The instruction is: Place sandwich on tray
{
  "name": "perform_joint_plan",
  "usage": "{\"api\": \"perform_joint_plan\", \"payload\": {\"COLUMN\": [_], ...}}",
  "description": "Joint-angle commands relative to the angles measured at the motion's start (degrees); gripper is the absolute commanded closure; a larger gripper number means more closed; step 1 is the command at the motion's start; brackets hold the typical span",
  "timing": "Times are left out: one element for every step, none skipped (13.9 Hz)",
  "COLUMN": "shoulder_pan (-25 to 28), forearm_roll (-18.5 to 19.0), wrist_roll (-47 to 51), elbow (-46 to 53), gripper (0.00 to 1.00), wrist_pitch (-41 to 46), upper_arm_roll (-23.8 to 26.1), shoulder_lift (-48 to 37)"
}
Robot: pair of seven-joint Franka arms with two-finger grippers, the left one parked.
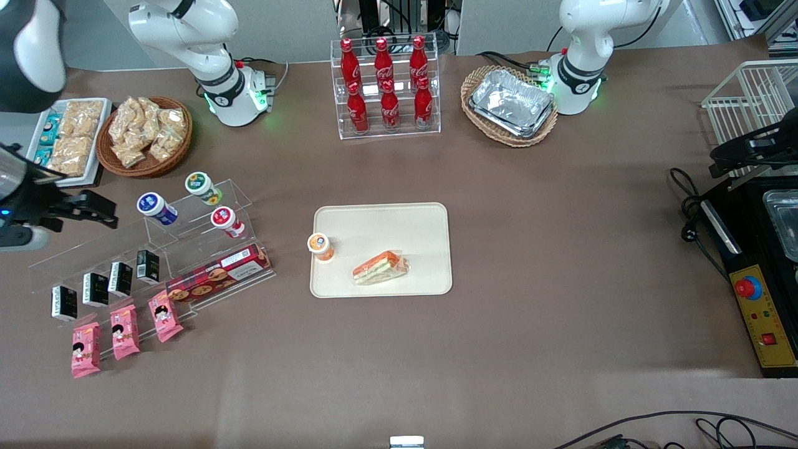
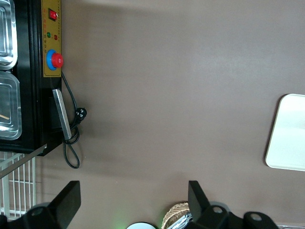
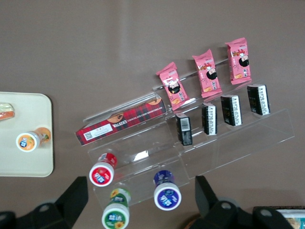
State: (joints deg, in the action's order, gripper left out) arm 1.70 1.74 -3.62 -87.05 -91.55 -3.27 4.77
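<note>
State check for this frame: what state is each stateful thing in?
Sandwich: wrapped, lying flat on the tray.
Tray: flat on the table, holding the sandwich and an orange cup.
Orange cup: upright, lid on, at the tray's edge.
Gripper: open, empty, above the snack rack.
Cola bottles: upright, capped.

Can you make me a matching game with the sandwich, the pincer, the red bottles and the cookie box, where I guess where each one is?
Things:
1. sandwich
2. pincer
3. red bottles
4. red cookie box

Places:
A. on the clear stepped rack, above the pink snack packets
B. open, hovering over the working arm's end of the table
C. lying on the cream tray, beside an orange cup
D. standing in a clear stand between the two arm bases

Pairs: 1-C, 2-B, 3-D, 4-A
</note>
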Motion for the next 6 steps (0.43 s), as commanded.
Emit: {"api": "perform_joint_plan", "payload": {"shoulder_pan": [-0.2, -0.3, -0.5, -0.6, -0.6, -0.5], "forearm_roll": [-2.9, -3.4, -3.8, -3.8, -3.8, -3.9], "wrist_roll": [-5.3, -5.3, -5.3, -5.3, -5.3, -5.7], "elbow": [-0.6, -0.6, -0.6, -0.6, -0.6, -0.6], "gripper": [0.00, 0.00, 0.00, 0.00, 0.00, 0.00], "wrist_pitch": [-1.1, -0.9, -0.7, -0.5, -0.5, -0.5], "upper_arm_roll": [-3.3, -3.3, -3.4, -3.5, -3.8, -4.5], "shoulder_lift": [-0.6, -0.6, -0.6, -0.5, -0.6, -0.6]}}
